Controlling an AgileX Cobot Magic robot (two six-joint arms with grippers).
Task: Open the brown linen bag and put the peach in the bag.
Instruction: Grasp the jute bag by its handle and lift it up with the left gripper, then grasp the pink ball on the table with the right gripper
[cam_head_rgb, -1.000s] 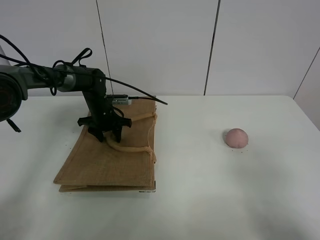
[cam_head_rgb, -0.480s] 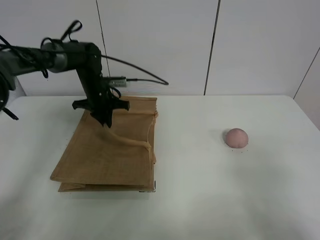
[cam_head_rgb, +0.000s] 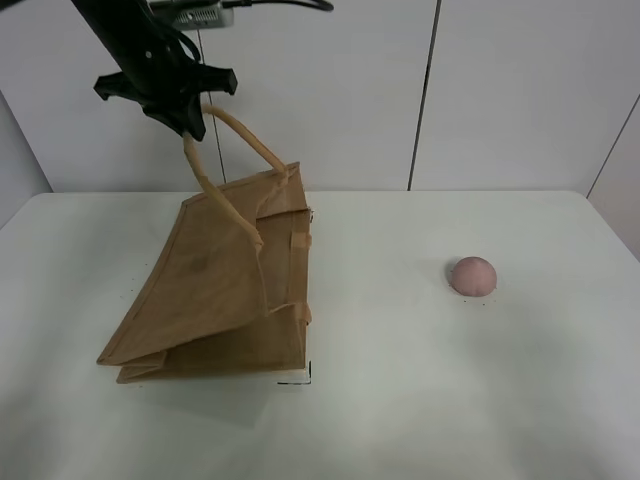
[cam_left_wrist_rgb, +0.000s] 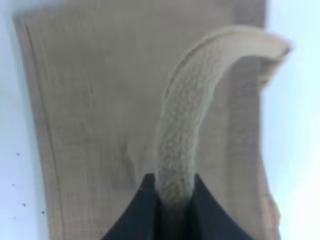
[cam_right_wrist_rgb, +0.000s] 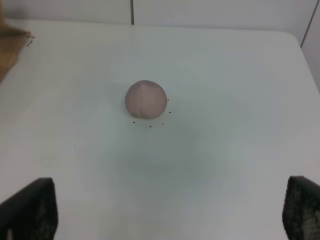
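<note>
The brown linen bag (cam_head_rgb: 215, 290) rests on the white table (cam_head_rgb: 400, 400) at the left, its upper side pulled up by one beige handle (cam_head_rgb: 228, 125). My left gripper (cam_head_rgb: 187, 122) is shut on that handle high above the table; the left wrist view shows the handle (cam_left_wrist_rgb: 192, 115) pinched between the dark fingers (cam_left_wrist_rgb: 142, 212) with the bag's cloth (cam_left_wrist_rgb: 90, 125) below. The peach (cam_head_rgb: 472, 275) lies alone on the table at the right. In the right wrist view the peach (cam_right_wrist_rgb: 145, 99) lies ahead of my right gripper (cam_right_wrist_rgb: 170, 212), which is open and empty with fingertips (cam_right_wrist_rgb: 30, 210) wide apart.
The bag's second handle (cam_head_rgb: 298, 312) lies against its lower side. A white panelled wall (cam_head_rgb: 400, 90) stands behind the table. A corner of the bag (cam_right_wrist_rgb: 10, 45) shows in the right wrist view. Bare table (cam_head_rgb: 380, 300) lies between bag and peach.
My left gripper has risen steeply with the handle in it, lifting the bag's upper side off the flat lower side. The peach has not moved.
</note>
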